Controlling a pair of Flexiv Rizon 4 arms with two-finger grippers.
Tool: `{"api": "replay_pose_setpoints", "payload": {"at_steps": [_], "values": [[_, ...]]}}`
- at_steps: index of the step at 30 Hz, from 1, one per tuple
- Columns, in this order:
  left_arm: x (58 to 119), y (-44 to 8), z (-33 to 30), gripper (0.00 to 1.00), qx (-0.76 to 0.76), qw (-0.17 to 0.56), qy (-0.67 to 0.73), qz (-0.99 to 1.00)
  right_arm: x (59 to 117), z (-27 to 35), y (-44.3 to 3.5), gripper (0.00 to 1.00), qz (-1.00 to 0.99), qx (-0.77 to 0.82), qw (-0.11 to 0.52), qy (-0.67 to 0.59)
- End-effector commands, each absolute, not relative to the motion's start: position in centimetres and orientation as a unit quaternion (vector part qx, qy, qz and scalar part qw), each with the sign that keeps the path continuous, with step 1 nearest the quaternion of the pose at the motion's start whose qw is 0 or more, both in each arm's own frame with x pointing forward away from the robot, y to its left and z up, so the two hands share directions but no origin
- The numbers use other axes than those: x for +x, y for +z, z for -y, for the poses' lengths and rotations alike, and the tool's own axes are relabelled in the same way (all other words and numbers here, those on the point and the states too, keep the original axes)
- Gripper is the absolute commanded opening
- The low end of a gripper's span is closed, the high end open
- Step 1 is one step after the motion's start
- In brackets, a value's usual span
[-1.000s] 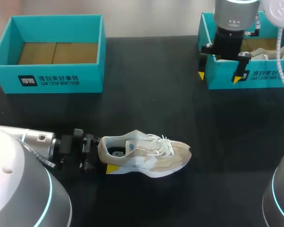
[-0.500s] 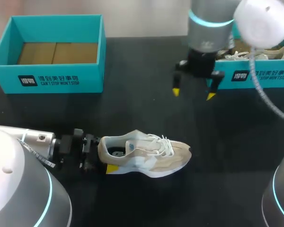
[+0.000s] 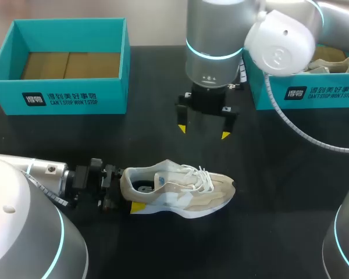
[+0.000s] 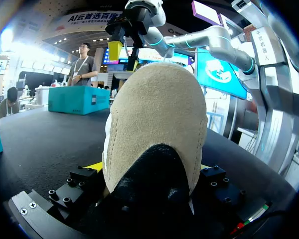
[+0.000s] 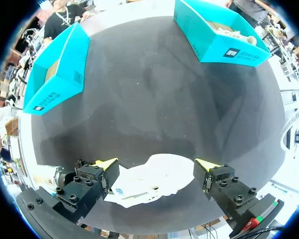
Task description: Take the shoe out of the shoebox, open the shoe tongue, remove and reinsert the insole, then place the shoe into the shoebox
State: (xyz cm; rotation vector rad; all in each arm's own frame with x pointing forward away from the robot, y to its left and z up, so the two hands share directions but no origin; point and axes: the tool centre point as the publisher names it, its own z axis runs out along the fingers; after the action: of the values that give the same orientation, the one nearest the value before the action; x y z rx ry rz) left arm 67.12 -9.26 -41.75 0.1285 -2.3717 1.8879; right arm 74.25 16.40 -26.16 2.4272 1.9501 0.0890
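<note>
Shoe [image 3: 180,189] upright on its sole at near centre of table [image 3: 279,174], heel clamped by left gripper [image 3: 128,190]; right gripper [image 3: 203,131] wide open, empty, hovering just beyond it.

A beige and white shoe [image 3: 180,189] with white laces stood upright on its sole on the black desk [image 3: 163,125]. Its toe pointed to the robot's right, and its suede heel was clamped between the fingers of the left gripper [image 3: 131,196]. The tongue and laces lay closed over the opening, which looked dark inside. An open teal shoebox [image 3: 70,100] sat at the far left with its brown cardboard floor showing. A second teal shoebox [image 3: 314,93] at the far right held another pale shoe [image 3: 328,61]. The clamped shoe lay well apart from both.
</note>
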Motion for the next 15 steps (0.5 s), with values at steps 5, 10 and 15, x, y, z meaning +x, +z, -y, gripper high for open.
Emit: {"api": "replay_pose_setpoints", "payload": {"at_steps": [5,10,15], "values": [[67.1,-42.0,9.3,0.00,0.042,0.053,0.622,0.780,73.8,-17.8,-26.4,1.00,-0.628,0.777,0.029,0.017],[67.1,-42.0,9.3,0.00,0.042,0.053,0.622,0.780,71.2,-23.2,-27.6,1.00,-0.636,0.767,0.082,-0.011],[67.1,-42.0,9.3,0.00,0.042,0.053,0.622,0.780,68.9,-26.0,-27.8,1.00,-0.649,0.756,0.088,0.001]]}}
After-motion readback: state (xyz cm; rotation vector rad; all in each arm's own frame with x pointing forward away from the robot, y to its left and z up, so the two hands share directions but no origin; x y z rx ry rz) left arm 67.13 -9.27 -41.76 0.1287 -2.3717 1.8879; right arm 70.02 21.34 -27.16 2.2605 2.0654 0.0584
